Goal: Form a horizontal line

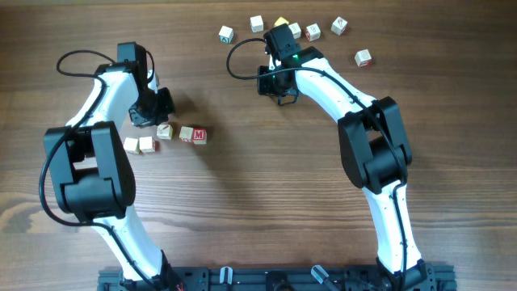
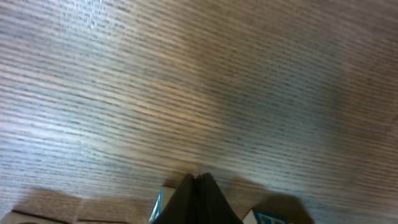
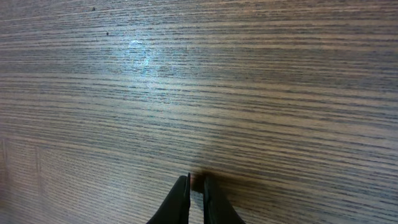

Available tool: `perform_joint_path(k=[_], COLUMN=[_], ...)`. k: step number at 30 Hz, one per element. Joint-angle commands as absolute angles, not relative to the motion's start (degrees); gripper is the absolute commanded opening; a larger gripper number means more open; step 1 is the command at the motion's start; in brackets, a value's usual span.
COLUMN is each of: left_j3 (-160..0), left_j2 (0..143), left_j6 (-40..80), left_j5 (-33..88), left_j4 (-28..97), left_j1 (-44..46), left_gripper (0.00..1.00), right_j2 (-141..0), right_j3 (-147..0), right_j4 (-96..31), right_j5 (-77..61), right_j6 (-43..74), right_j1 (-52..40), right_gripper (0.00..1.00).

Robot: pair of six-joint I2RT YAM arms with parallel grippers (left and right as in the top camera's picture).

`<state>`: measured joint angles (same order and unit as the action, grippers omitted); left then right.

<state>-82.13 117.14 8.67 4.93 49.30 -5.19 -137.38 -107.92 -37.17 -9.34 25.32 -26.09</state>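
The tabletop is brown wood with fine, straight grain running across it, matte, with soft sheen in patches. The arms are glossy white shells with black joints.

The horizontal line is a short row of small pale wooden cubes with printed letters. It lies just on the near side of the left jaws, toward that arm's base, and well off to the left of the right jaws. Its end cube, the one farthest to the right of the left jaws, shows a red M and touches its neighbour. Two more cubes sit edge to edge at the other end. The cube between the pairs is turned a little and sits slightly out of line.

The left jaws are fully closed, black fingertips pressed together into one wedge with nothing between them. The tip is at or just above the wood, which one I cannot tell. A cube with blue print shows just beside them on one side and pale cube faces on the other.

The right jaws are all but closed: a thin slit parts the two dark tapered fingers, and bare wood shows through it. They grip nothing.

Loose letter cubes lie scattered beyond the right jaws and to their right.
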Motion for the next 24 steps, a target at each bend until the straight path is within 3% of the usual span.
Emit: perform_joint_path(k=[1, 24], left_j3=[-81.69, -81.69], left_j2=[117.78, 117.78], left_j6=[9.43, 10.74], left_j5=[4.4, 4.43], left_j4=[50.24, 53.65], left_j1=[-5.26, -5.26], left_gripper=[0.04, 0.04], right_j2=[-139.41, -139.41], right_j3=[-105.47, -105.47], right_j4=[-37.56, -37.54], right_j5=[-7.33, -7.14], right_j6=[25.63, 25.65], right_j1=[-26.22, -26.22], right_gripper=[0.1, 0.11])
